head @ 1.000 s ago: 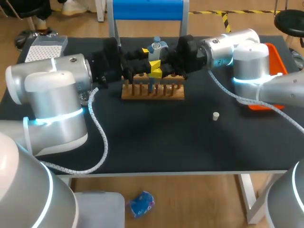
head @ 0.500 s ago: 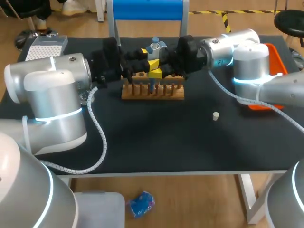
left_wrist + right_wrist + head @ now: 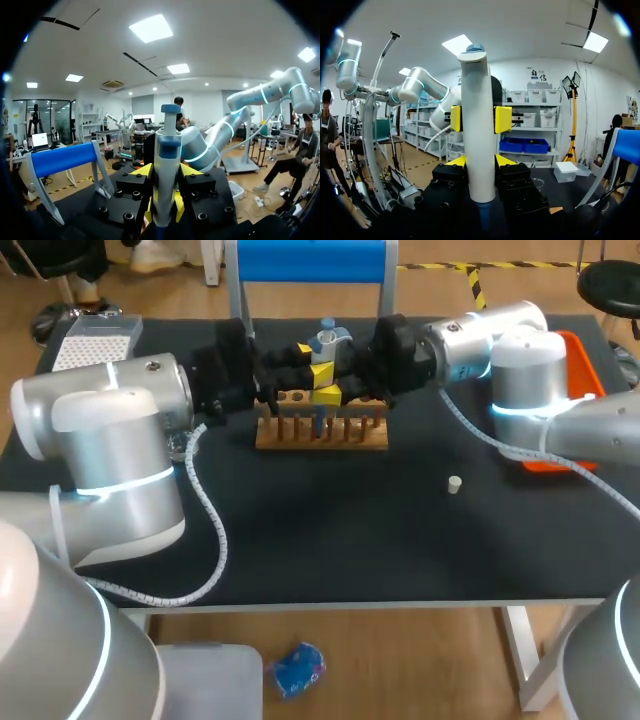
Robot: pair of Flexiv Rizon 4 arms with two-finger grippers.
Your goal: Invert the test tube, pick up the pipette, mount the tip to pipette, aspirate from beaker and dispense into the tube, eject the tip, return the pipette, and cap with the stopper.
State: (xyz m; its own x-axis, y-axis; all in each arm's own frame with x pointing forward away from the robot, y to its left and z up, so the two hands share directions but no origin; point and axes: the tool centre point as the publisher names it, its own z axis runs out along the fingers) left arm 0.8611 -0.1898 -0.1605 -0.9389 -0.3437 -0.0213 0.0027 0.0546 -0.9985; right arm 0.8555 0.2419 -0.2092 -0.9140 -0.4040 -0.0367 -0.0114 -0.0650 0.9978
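A white pipette [image 3: 328,340] with a blue top stands upright over the wooden tube rack [image 3: 320,432]. Both grippers meet at it. My right gripper [image 3: 327,383] is shut on its body; in the right wrist view the pipette [image 3: 477,125] rises between my own yellow tips [image 3: 478,167]. My left gripper [image 3: 312,352] comes from the other side and holds it higher up, its yellow fingertips [image 3: 503,119] pressed to both sides. The left wrist view shows the pipette [image 3: 167,165] upright in that gripper [image 3: 165,200]. A small white stopper [image 3: 454,484] lies on the black mat.
A white tip box [image 3: 95,340] sits at the far left corner. An orange tray [image 3: 578,348] lies at the far right behind my right arm. A white cable [image 3: 215,530] loops from the left arm over the mat.
The left gripper's fingers have drawn in onto the pipette. Both arms and the pipette have hardly shifted.
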